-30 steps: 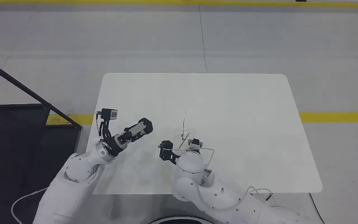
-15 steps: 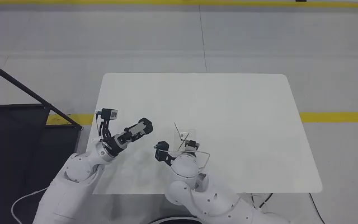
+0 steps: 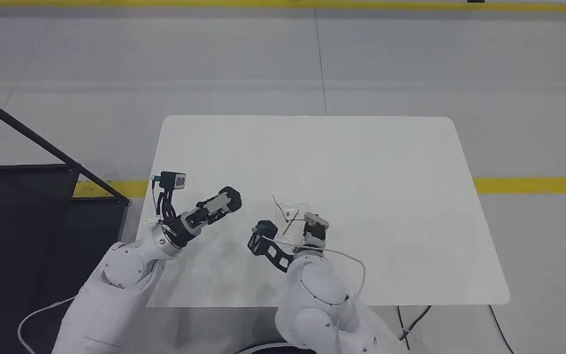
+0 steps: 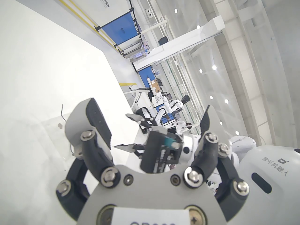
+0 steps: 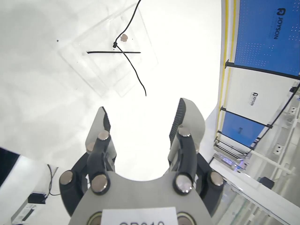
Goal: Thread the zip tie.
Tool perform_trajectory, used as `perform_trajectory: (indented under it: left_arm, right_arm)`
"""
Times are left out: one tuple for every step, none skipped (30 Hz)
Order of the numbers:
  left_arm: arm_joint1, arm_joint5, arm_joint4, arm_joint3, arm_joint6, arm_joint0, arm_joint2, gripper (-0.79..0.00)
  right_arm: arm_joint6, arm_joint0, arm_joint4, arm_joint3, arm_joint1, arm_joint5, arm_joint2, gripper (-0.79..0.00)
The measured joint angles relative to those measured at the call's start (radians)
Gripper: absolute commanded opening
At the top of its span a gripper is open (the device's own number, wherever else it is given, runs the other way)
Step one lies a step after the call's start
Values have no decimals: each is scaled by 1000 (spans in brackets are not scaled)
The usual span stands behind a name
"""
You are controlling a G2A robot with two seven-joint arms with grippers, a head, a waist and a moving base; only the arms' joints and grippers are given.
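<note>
Zip tie (image 5: 128,58) lying on a clear sheet (image 5: 98,71), toward the near edge of the white table (image 3: 398,168)

The thin black tie lies curved, its small head on the sheet beside a brownish spot, with a straight black strip (image 5: 100,52) crossing it. The right gripper (image 5: 141,110) sits just on the near side of the sheet, its claw spread wide and holding nothing. The left gripper (image 4: 150,108) is off to the left, apart from the sheet, its claw also spread and empty
</note>
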Motion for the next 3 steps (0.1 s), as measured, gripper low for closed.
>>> perform_trajectory:
  left_arm:
    - [0, 0, 0, 0, 0, 0, 0, 0]
    - [0, 0, 0, 0, 0, 0, 0, 0]
    - [0, 0, 0, 0, 0, 0, 0, 0]
  right_arm:
    - [-13, -24, 8, -50, 7, -11, 23, 0]
    - [-41, -59, 17, -116, 16, -20, 60, 0]
    - [-73, -88, 21, -164, 23, -13, 91, 0]
